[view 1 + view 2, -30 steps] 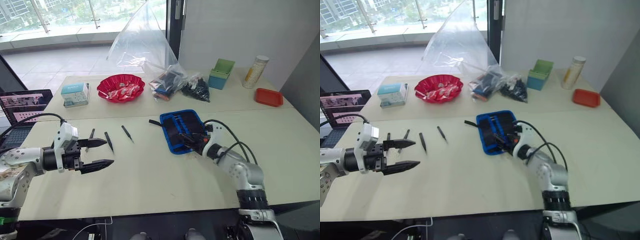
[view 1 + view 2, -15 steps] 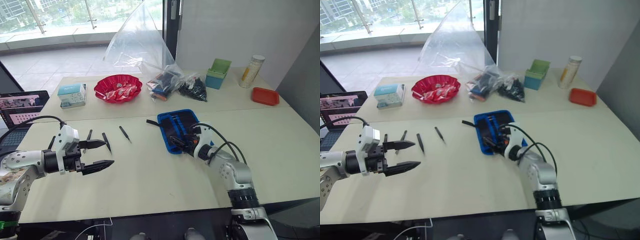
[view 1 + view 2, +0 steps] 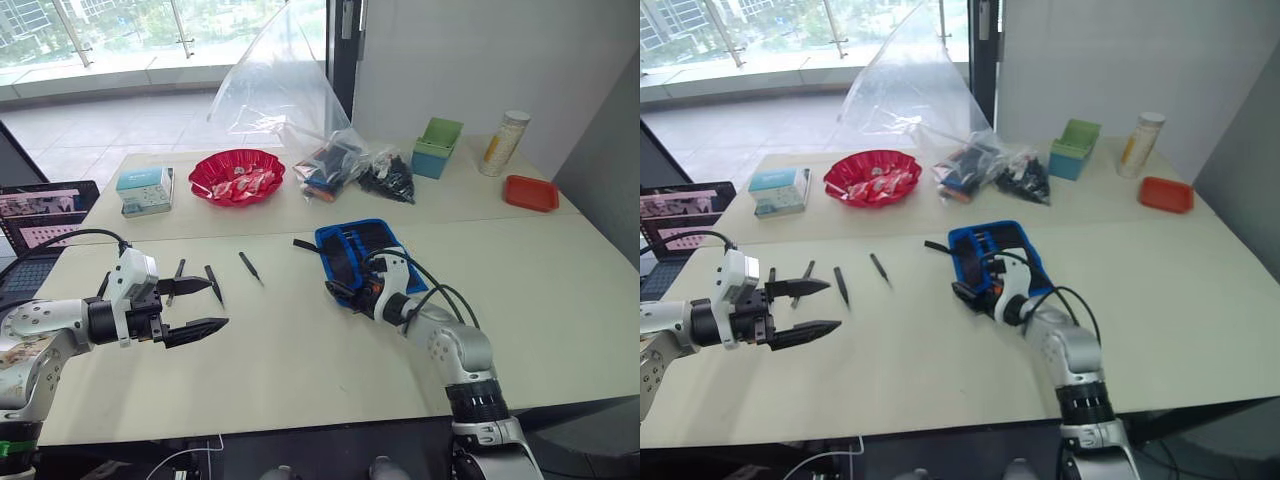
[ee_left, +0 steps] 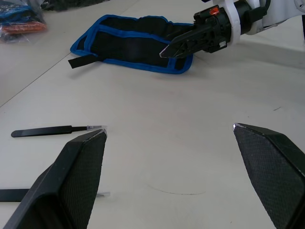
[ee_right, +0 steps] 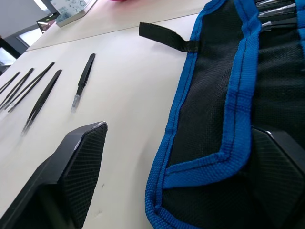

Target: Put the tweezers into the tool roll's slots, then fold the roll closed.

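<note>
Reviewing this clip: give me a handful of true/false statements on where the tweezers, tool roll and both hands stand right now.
1. The tool roll lies open on the table. True.
2. The left hand is shut on a pair of tweezers. False: its fingers are spread wide and hold nothing.
3. Loose tweezers lie on the table between the left hand and the roll. True.
4. The right hand hovers over the red bowl. False: it is at the near edge of the tool roll.
5. The roll's black strap sticks out on the side facing the tweezers. True.
</note>
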`<state>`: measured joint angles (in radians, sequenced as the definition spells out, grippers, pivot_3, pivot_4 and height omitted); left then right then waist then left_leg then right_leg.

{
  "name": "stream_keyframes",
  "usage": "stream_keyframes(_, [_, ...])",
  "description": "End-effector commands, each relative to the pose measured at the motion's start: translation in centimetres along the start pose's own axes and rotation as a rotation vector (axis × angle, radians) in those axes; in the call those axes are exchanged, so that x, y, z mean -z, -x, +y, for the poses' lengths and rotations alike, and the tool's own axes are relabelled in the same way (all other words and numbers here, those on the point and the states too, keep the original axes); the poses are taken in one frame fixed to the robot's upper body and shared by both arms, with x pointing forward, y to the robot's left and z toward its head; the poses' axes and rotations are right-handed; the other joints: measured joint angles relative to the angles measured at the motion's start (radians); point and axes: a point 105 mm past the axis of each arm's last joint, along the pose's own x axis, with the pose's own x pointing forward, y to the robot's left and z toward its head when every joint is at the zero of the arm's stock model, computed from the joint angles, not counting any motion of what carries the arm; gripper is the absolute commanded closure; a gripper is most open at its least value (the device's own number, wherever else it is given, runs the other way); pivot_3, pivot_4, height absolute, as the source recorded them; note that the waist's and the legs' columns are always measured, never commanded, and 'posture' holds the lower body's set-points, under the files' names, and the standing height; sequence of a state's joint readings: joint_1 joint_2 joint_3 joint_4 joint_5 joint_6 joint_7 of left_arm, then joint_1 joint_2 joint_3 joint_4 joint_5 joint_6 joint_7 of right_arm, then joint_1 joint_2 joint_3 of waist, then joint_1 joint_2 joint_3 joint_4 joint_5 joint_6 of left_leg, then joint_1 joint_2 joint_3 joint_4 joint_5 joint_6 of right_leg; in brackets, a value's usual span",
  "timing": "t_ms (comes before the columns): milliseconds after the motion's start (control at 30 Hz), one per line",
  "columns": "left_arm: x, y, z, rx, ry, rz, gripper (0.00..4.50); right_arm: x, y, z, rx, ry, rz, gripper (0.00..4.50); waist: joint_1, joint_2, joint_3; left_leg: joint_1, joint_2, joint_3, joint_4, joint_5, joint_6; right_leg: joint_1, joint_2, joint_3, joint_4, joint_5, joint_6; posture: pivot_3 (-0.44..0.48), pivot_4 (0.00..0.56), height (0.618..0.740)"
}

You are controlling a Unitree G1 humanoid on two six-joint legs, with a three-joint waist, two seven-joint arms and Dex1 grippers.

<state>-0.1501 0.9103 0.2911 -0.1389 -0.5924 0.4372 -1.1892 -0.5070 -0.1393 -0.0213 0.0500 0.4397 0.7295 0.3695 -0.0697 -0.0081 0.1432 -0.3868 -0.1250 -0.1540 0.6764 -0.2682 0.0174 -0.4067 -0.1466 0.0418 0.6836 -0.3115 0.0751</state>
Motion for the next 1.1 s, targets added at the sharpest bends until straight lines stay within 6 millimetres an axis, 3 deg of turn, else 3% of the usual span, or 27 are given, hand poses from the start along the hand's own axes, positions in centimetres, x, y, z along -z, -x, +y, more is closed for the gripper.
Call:
stream_keyframes(33, [-0.8,0.3,0.1,-0.015,-0.029,-0.026,0.00,-0.8,0.2,0.1,-0.013,-0.005,-0.021,1.19,0.000,0.000,0.000,0.000,0.000,0.000,0.000,0.000,0.000,0.000,0.000,0.000,0.000,0.000,0.000,0.000,0.150,0.740])
stream_keyframes(367, [-1.4,0.2,0.7,-0.036,-0.054,-0.050,0.00,-1.1,0.0,1.7,-0.078,-0.003,-0.039,4.47,0.000,0.000,0.000,0.000,0.000,0.000,0.000,0.000,0.000,-0.001,0.000,0.000,0.000,0.000,0.000,0.000,0.150,0.740])
stream_keyframes(567, [-2.2,-0.7,0.8,-0.025,-0.096,-0.071,0.00,-1.2,0.5,3.2,-0.180,0.084,-0.028,4.47,0.001,0.000,0.000,-0.001,0.000,0.000,0.000,0.000,0.000,-0.001,0.000,0.000,0.000,0.000,0.000,0.000,0.150,0.740])
stream_keyframes(800, [-2.3,-3.0,0.7,0.010,-0.163,-0.051,0.00,0.3,2.3,4.7,-0.354,0.365,0.079,4.47,0.002,0.000,0.000,-0.001,0.000,0.000,0.000,0.000,0.000,-0.001,0.000,0.000,0.000,0.000,0.000,0.000,0.150,0.740])
stream_keyframes(967, [-2.1,-6.8,1.3,0.056,-0.447,0.053,0.00,0.9,5.5,5.6,-0.487,0.511,0.164,4.47,0.024,-0.002,0.000,-0.003,-0.001,0.000,0.003,0.000,0.000,0.000,0.000,-0.001,-0.002,0.001,0.001,0.000,0.150,0.740])
stream_keyframes(1100, [-1.4,-8.8,1.3,0.127,-0.601,0.108,0.00,1.8,6.4,5.1,-0.486,0.556,0.225,4.47,0.026,-0.004,0.000,-0.003,-0.001,0.001,0.003,0.000,0.000,0.000,0.000,-0.001,-0.002,0.001,0.002,0.000,0.150,0.740])
